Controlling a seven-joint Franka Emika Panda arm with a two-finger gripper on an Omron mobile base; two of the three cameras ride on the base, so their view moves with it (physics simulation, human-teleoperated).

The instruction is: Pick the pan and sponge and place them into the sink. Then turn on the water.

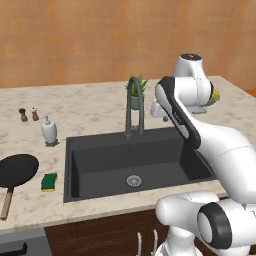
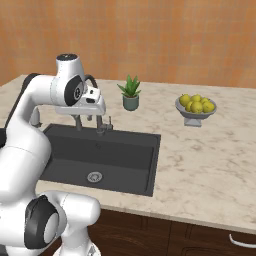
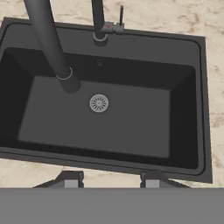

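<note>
Dark grey rectangular sink [image 1: 100,150] empty. Black round pan [image 1: 17,170], green-yellow sponge [image 1: 49,182] on bench left of sink. Hand [image 3: 107,181] above sink, jaws apart, empty.

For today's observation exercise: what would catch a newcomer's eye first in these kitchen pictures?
The dark sink set in the pale marble counter, its arched faucet at the back. Above it the white arm's gripper hangs, holding nothing. Left of the basin lie the black pan and the green sponge; a bowl of lemons sits to the right.
</note>
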